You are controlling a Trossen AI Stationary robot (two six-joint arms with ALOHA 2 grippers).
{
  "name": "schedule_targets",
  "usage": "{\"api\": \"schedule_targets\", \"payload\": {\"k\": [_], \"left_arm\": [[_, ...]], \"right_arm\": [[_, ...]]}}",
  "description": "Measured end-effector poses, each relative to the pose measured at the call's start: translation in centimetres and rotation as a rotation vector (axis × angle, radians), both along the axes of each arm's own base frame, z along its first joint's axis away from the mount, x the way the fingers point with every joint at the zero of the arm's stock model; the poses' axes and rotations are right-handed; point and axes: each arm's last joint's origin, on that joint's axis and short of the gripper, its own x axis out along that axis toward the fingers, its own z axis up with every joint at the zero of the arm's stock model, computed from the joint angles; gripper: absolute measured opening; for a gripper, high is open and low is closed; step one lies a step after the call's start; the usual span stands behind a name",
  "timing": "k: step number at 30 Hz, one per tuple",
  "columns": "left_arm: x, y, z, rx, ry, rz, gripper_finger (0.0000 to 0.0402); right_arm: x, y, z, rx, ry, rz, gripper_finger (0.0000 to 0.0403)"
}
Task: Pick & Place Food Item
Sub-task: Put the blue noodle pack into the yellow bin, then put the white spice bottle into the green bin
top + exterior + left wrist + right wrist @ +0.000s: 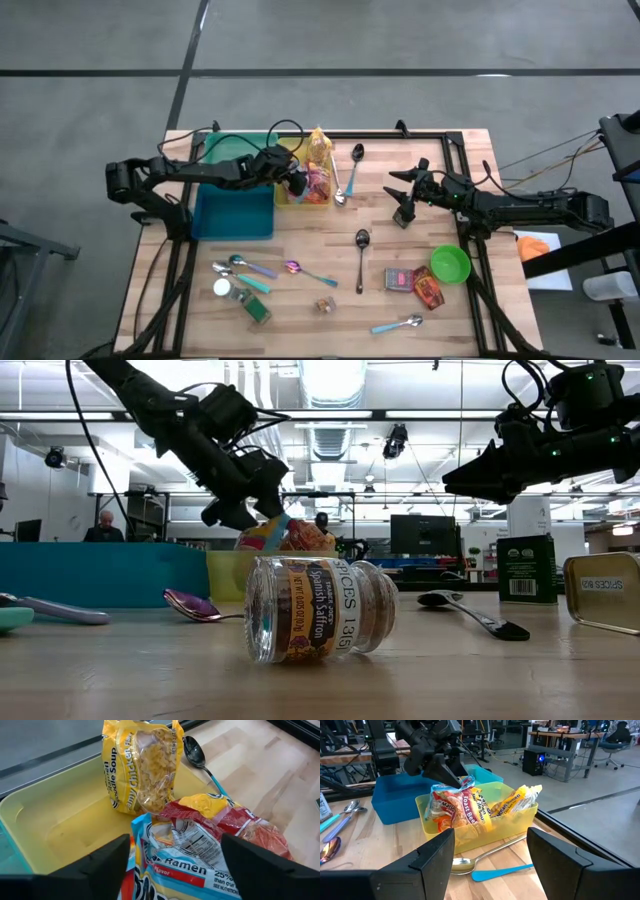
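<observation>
A yellow bin (pixel 288 197) stands at the table's far middle, beside a blue bin (pixel 232 195). In it lie a blue-and-white ramen packet (pixel 185 860), a red-and-yellow packet (pixel 240 825) and a yellow chicken noodle soup packet (pixel 140 770), which leans on the bin's far wall. My left gripper (pixel 175 842) is open and slants down over the bin. Its fingers stand on either side of the ramen packet's upper end (pixel 465 784). My right gripper (pixel 402 198) hangs open above the table, right of the bin, with nothing between its fingers. My left gripper has its open fingers (pixel 107 862) on either side of the ramen packet's upper end (pixel 150 827), coming from above at a slant from the table's left. I cannot tell whether they touch it. The packet rests in the bin on the other packets.
A spoon with a blue handle (pixel 355 165) lies right of the bin and a dark spoon (pixel 361 250) lies mid-table. Near the front lie more spoons (pixel 250 268), a tipped spice jar (pixel 315 610), small tins (pixel 412 284) and a green bowl (pixel 450 264).
</observation>
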Motion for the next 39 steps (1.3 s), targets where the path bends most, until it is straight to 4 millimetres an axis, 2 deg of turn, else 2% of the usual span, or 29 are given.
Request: {"api": "schedule_targets", "payload": {"k": [6, 16, 24, 31, 39], "left_arm": [[0.2, 0.0, 0.2, 0.024, 0.009, -0.023, 0.0354], [1.0, 0.1, 2.3, 0.083, -0.029, -0.06, 0.0356], [1.5, -1.1, 4.8, 0.167, -0.06, -0.15, 0.0356], [1.0, -3.6, 6.6, 0.17, -0.113, -0.157, 0.0356], [-0.3, -8.9, 7.7, 0.218, -0.063, -0.099, 0.0356]], "right_arm": [[0.0, 0.0, 0.0, 0.0, 0.0, 0.0, 0.0246], [0.0, 0.0, 0.0, 0.0, 0.0, 0.0, 0.0246], [0.0, 0.0, 0.0, 0.0, 0.0, 0.0, 0.0246], [0.0, 0.0, 0.0, 0.0, 0.0, 0.0, 0.0246], [0.0, 0.0, 0.0, 0.0, 0.0, 0.0, 0.0247]]}}
